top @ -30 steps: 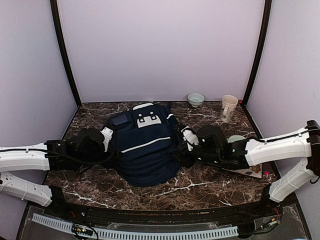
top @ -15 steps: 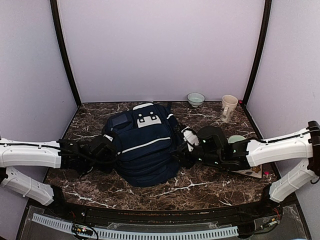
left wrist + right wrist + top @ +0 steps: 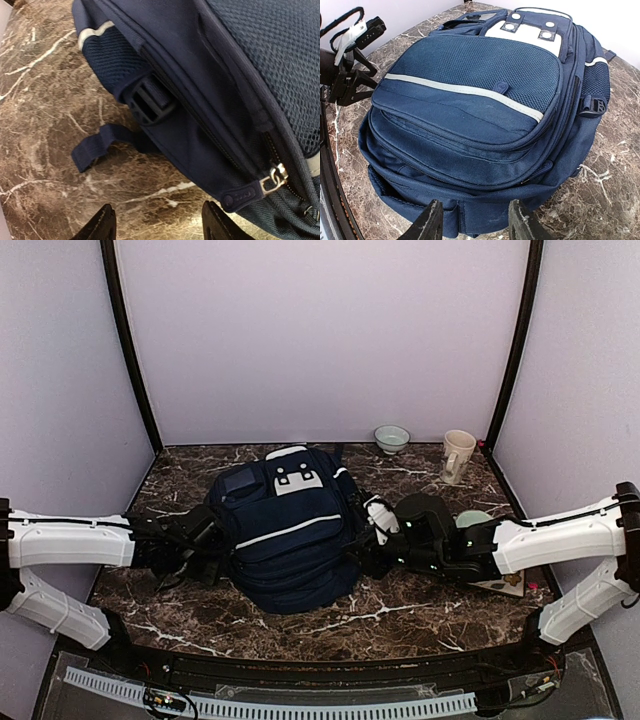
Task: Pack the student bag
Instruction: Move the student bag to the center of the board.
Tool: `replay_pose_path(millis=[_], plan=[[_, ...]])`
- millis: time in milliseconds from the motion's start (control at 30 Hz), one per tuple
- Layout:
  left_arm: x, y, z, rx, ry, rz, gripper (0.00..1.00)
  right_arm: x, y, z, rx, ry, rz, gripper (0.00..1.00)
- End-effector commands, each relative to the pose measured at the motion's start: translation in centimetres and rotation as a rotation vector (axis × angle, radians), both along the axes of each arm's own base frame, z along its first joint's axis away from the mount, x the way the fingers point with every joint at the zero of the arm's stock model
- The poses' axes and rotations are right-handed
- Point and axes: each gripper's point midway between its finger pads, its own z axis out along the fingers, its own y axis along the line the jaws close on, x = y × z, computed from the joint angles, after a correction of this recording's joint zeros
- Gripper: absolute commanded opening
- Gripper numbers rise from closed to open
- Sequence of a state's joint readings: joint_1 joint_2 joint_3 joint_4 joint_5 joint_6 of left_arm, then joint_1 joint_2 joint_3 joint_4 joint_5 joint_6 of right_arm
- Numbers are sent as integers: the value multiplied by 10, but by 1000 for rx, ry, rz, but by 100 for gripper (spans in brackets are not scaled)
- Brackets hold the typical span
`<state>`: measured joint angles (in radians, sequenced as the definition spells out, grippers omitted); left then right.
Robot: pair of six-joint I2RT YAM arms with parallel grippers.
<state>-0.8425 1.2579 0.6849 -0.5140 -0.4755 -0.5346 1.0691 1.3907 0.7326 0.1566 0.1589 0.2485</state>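
Since a second ago, the left arm had moved down and slightly outward, lowering the left gripper [image 3: 203, 543] beside the bag's left flank; the right arm had hardly shifted. The bag lay flat on its back in the middle of the table [image 3: 400, 615], front pocket up, top end towards the rear wall.

From the left wrist view, the left gripper [image 3: 157, 226] had its fingers spread with nothing between them, hanging over bare marble just beside the bag's side seam, near a buckle [image 3: 149, 101], a loose strap [image 3: 95, 147] and a metal zip pull [image 3: 274, 179]. The right gripper [image 3: 476, 220] was likewise spread and empty, facing the bag's bottom edge.

I judged the bag to be soft and floppy. The fabric would sag and bunch if pinched mid-panel, and it probably slides easily on the polished stone. The zip pull looked like the best hold for opening it, with the other arm pinning the fabric.

I could not tell whether the main compartment near the top was open, since the zips I could see looked shut. A bowl [image 3: 391, 437] and a mug [image 3: 457, 455] stood at the back right. Something pale green [image 3: 473, 517] was mostly hidden behind the right arm.
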Motion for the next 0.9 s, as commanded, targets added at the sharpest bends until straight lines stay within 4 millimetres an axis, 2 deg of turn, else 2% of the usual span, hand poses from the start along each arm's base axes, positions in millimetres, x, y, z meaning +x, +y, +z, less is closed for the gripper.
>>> replay_pose_path(millis=[0, 133, 300, 500, 700, 867], plan=[[-4, -6, -13, -29, 50, -29, 60, -2, -1, 1, 5, -11, -6, 45], [0, -6, -19, -27, 60, -28, 58, -4, 1, 1, 13, -5, 7, 45], [2, -14, -23, -57, 68, -62, 58, -10, 4, 1, 22, 1, 39, 46], [4, -29, -34, -69, 106, -115, 58, -12, -2, 1, 25, -3, 30, 46], [8, -52, -41, -116, 130, -167, 54, -14, -10, -3, 19, 1, 15, 46], [7, -85, -31, -160, 107, -255, 54, -15, -18, -3, 21, -3, -4, 46]])
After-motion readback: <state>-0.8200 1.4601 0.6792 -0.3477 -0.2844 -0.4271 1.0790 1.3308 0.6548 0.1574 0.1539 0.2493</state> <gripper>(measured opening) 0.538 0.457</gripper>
